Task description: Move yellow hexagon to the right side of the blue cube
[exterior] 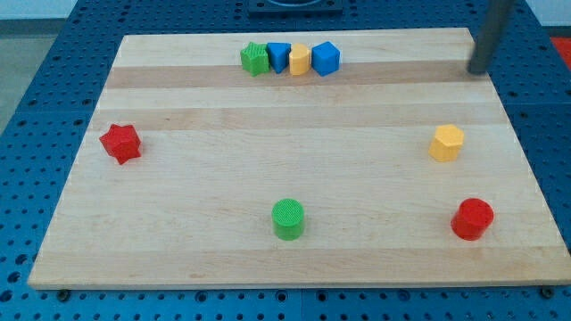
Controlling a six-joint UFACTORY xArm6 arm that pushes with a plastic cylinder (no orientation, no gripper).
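Note:
The yellow hexagon [446, 143] lies near the board's right edge, at mid height. The blue cube [326, 58] sits at the right end of a row of blocks at the view's top. My tip [478, 70] is at the view's upper right, above and a little right of the yellow hexagon and far right of the blue cube. It touches no block.
The top row holds, from left, a green star-like block [255, 59], a blue block [278, 57] and a yellow cylinder [299, 61]. A red star [120, 143] lies at the left, a green cylinder [288, 218] at bottom centre, a red cylinder [472, 218] at bottom right.

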